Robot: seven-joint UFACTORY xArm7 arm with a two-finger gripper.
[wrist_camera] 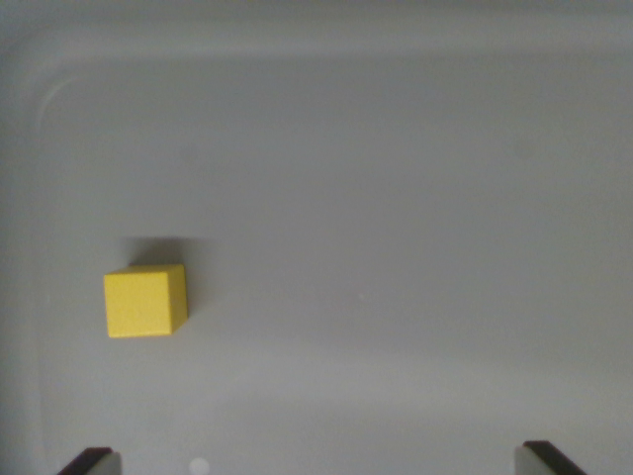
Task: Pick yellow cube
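A yellow cube (145, 301) rests on the floor of a grey tray (396, 198), toward the wrist view's left. My gripper (316, 461) looks down from above, its two dark fingertips (91, 460) showing only at the bottom corners. They stand far apart, so the gripper is open with nothing between them. The cube lies above the left fingertip in the picture, apart from it and left of the gap's middle.
The tray's raised rim (45, 99) curves along the top and the left side of the view. A small pale spot (200, 466) marks the floor near the bottom edge.
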